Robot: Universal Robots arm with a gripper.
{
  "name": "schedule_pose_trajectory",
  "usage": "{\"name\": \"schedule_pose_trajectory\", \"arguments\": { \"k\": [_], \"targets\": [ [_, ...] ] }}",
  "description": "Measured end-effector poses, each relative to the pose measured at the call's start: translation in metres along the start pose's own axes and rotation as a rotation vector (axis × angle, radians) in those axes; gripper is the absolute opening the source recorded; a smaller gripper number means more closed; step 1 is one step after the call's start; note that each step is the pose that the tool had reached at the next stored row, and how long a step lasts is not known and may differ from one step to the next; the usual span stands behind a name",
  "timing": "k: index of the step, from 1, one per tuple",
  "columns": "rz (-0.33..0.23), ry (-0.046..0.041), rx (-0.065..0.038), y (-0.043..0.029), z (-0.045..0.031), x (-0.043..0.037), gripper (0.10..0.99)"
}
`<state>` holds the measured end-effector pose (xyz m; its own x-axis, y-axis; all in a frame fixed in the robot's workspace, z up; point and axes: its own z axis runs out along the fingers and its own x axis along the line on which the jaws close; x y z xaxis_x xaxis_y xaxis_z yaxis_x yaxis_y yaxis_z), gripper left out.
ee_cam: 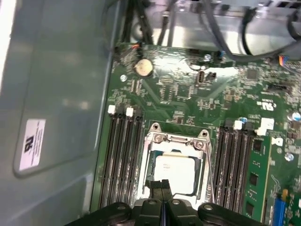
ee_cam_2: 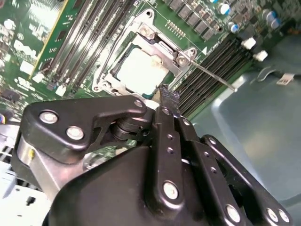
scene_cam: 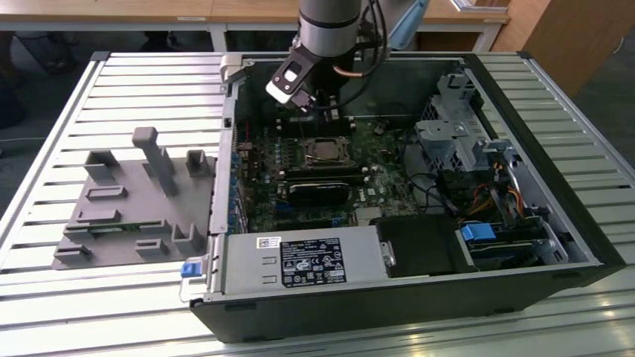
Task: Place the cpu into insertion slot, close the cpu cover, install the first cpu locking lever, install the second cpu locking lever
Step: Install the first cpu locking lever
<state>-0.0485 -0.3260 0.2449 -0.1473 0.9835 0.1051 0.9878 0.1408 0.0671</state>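
You have the computer case lying open on the bench, with a parts holder beside it on the exterior view's left. Inside, the circuit board lies on the case floor, the power box along the near edge. The chip sits in the socket, the cover frame down around it and memory slots on both sides. The claw hangs just above the socket's edge.

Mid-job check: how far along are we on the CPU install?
Done: the pale silvery square cpu sits in the black square insertion slot, and the thin silvery metal-frame cpu cover appears down over it. In hand: nothing; the black gripper, shut, hovers by the slot's edge. Left: a thin silvery locking lever juts free, unlatched.
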Motion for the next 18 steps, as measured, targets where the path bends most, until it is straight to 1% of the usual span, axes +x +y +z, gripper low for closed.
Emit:
{"name": "schedule_pose_trajectory", "arguments": {
  "k": [18],
  "targets": [
    [-0.324, 0.0221, 0.034, -0.0001, 0.0016, -0.0001, 0.106]
  ]
}}
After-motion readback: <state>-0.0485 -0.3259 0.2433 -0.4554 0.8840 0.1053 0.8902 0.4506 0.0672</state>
